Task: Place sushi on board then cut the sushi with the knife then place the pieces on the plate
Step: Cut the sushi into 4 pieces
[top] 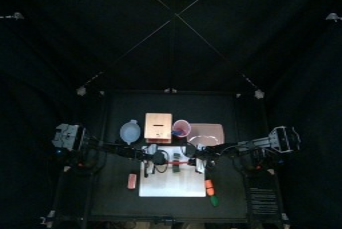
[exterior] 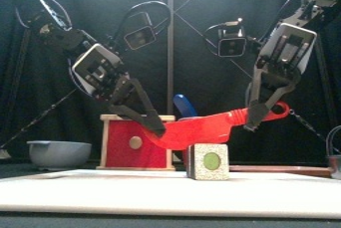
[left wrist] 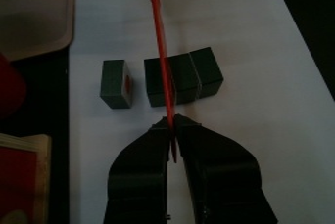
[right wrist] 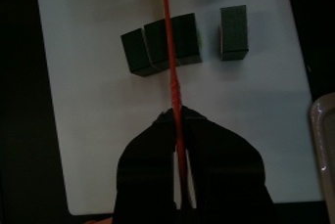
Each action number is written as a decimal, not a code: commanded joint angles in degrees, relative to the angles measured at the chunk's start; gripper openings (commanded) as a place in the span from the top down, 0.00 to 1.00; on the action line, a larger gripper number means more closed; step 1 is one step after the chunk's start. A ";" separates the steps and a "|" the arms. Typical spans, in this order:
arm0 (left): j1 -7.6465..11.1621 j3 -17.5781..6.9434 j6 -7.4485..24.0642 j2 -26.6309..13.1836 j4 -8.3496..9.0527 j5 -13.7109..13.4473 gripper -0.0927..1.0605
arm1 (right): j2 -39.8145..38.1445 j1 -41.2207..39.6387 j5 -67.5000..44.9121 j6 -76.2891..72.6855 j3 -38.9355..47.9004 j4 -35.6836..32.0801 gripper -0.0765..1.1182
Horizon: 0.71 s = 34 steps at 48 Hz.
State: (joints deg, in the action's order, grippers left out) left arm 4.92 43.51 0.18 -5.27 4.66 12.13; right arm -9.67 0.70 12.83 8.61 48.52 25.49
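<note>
Black tabletop (top: pixel 114 203) carries, near the middle of its front edge, the white cutting board (top: pixel 167 189), the biggest thing on it. Along the back edge stand the pale wooden box (exterior: pixel 134 142) with a red drawer front, the pink tray (top: pixel 207 131) to its right, and the blue-grey bowl (exterior: pixel 59 153) toward the back-left corner. Over the board a red knife (exterior: pixel 206 128) is stretched from side to side, and both arms hold it. The left gripper (left wrist: pixel 171 126) is closed tight on one end, and the right gripper (right wrist: pixel 174 120) is closed tight on the other. Under the blade, in the middle of the board, lies the sushi roll (left wrist: pixel 186 75), a short row of dark green blocks. Its face toward the front edge is pale with a round green centre. The blade crosses the roll near one end, between the two grippers and lower than them; whether it touches the top I cannot tell. One loose piece (left wrist: pixel 116 81), the same dark green, stands just beside that end, with a narrow gap between.
</note>
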 commanded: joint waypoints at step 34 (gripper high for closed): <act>0.09 -2.37 -0.18 -4.04 -2.29 0.09 0.50 | 7.56 1.41 -0.09 -0.09 -1.58 1.32 0.60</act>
State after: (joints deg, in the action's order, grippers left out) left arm 4.83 42.10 0.00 -9.14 2.81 12.04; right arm -2.02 1.85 12.66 8.61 48.08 26.63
